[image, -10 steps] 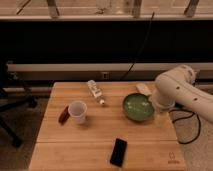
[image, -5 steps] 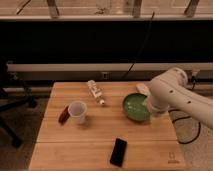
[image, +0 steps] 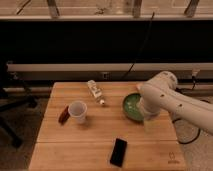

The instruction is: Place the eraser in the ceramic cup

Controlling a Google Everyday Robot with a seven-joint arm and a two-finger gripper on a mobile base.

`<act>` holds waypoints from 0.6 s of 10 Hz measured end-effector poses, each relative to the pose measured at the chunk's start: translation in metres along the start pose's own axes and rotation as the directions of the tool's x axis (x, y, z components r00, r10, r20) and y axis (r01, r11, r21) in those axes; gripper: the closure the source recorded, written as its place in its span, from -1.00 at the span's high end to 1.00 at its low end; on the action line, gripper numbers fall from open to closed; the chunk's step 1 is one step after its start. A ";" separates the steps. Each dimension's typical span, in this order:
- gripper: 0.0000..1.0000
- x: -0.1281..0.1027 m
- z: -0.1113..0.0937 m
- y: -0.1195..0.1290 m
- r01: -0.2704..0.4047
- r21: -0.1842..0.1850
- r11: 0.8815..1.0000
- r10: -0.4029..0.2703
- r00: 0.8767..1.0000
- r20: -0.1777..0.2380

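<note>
The eraser [image: 118, 151], a flat black slab, lies on the wooden table [image: 95, 135] near its front edge, right of the middle. The ceramic cup [image: 78, 111], small, white and tapered, stands upright on the left half of the table. The white arm [image: 162, 97] reaches in from the right over the right side of the green bowl. My gripper [image: 149, 121] hangs at the arm's lower end, just right of the bowl. It is above and to the right of the eraser and far from the cup.
A wide green bowl [image: 131, 106] sits right of centre, partly covered by the arm. A reddish-brown stick [image: 63, 114] lies just left of the cup. A small bottle [image: 95, 92] lies at the back middle. An office chair [image: 12, 107] stands to the left.
The arm has swung leftward and toward the front, now covering more of the green bowl's right side. The eraser, the cup and the other objects have not moved.
</note>
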 end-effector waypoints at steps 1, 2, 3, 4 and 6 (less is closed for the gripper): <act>0.60 -0.005 0.002 0.001 0.012 -0.003 1.000 -0.012 1.000 0.003; 0.60 -0.011 0.006 0.003 0.029 -0.008 1.000 -0.029 1.000 0.004; 0.60 -0.015 0.009 0.005 0.042 -0.010 0.999 -0.042 0.999 0.005; 0.60 -0.019 0.012 0.006 0.050 -0.014 0.999 -0.050 0.999 0.007; 0.60 -0.028 0.017 0.011 0.077 -0.025 0.997 -0.077 0.997 0.013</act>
